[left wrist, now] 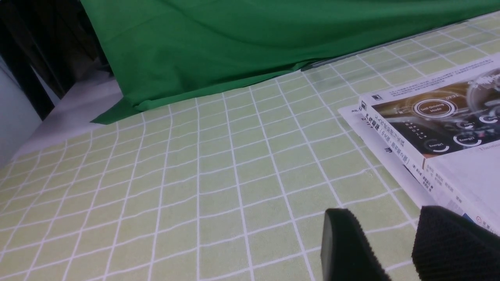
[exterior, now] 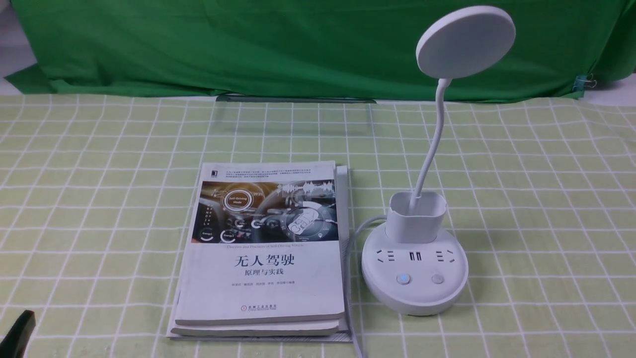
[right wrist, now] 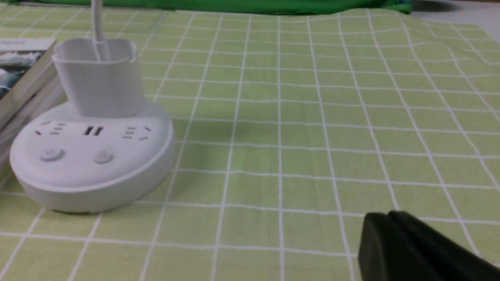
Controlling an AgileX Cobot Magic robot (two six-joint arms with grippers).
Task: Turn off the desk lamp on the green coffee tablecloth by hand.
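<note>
the desk lamp point(exterior: 415, 258) was seen right of centre in the front view, standing on the green coffee tablecloth point(exterior: 536, 199). its flat round head point(exterior: 465, 42) was raised at the upper right of the frame, in front of the dark green backdrop point(exterior: 248, 44), and was joined by a thin curved neck point(exterior: 433, 139) to a small cup holder point(exterior: 416, 216) on the round base. on the base, sockets were seen in a row, with two buttons below them; the left button point(exterior: 404, 279) showed a faint blue glow, the right button point(exterior: 437, 278) none. a white cord point(exterior: 354, 248) was seen running from the base toward the lower edge of the frame. just left of the lamp, a stack of books point(exterior: 263, 248) was laid flat on the cloth.

the right gripper point(right wrist: 390, 228) was caught only in the right wrist view, at the lower right of that picture; its black fingers were pressed together with nothing between them, well apart from the lamp base. the left gripper point(left wrist: 390, 234) was seen at the lower right of the left wrist view, its two fingers parted and empty, above the cloth near the corner of the books. a dark tip of it was also seen at the lower left corner of the front view.
</note>
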